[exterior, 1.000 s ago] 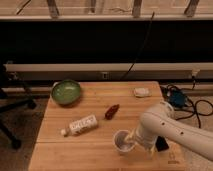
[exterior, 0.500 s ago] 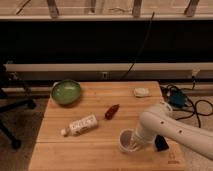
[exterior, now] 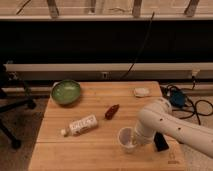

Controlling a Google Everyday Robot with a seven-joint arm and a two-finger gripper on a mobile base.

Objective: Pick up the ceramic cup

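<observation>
A wooden surface (exterior: 100,145) is seen in front of a dark wall, along which a pale rail runs and down which a black cable hangs. The legs of a black chair (exterior: 12,107) are seen on the floor at the left edge, and blue and black cables (exterior: 182,100) lie on the floor beside the right end of the surface.

The white arm (exterior: 172,125) is brought in from the lower right corner, bent at a rounded joint and angled down to the left over the front right part of the surface. The gripper (exterior: 136,143) is lowered at the right side of the ceramic cup (exterior: 126,139); whether it is open or closed on the cup cannot be told. The cup is stood upright near the front edge, right of centre. A dark block (exterior: 160,141) is partly hidden behind the arm.

A green bowl (exterior: 66,92) is placed at the back left corner. A white bottle (exterior: 80,125) is laid on its side left of centre; its label bears print that cannot be read. A small red item (exterior: 112,111) is laid near the middle, and a small white object (exterior: 141,92) rests at the back right.
</observation>
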